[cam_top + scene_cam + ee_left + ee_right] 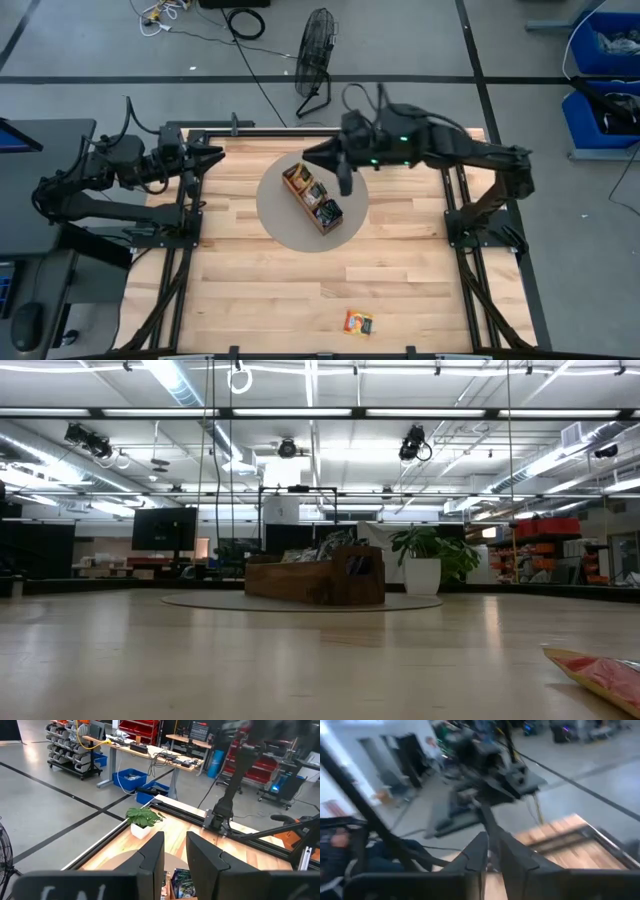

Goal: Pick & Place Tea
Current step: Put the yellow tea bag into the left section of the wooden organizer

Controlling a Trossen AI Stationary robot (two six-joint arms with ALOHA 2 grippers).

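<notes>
1. Table [260, 290]: a pale wooden top is lying inside a dark frame, with a grey round mat [275, 215] at its centre.
2. Tray [312, 199]: a brown wooden tray is sitting diagonally on the mat; in the low view [315, 578] it is standing mid-table, with dark sachets [357, 563] poking above its rim.
3. Tea in tray: orange-yellow sachets [297, 179] are filling the far end and dark ones [328, 212] the near end.
4. Loose sachet [358, 322]: 1 orange-yellow sachet is lying flat near the table's front edge, well apart from the tray; the low view is showing it at the lower right [600, 672].
5. Right gripper [344, 183]: it is hanging above the tray's right side, by the mat's edge. In the right wrist view its fingers [479, 857] are standing close with a narrow gap and nothing between them.
6. Left gripper [213, 156]: it is waiting at the table's far left edge, off the mat. Its fingers [152, 860] are standing slightly apart, pinching nothing.
7. Plant [142, 819]: a small green plant is standing at the table's far edge.
</notes>
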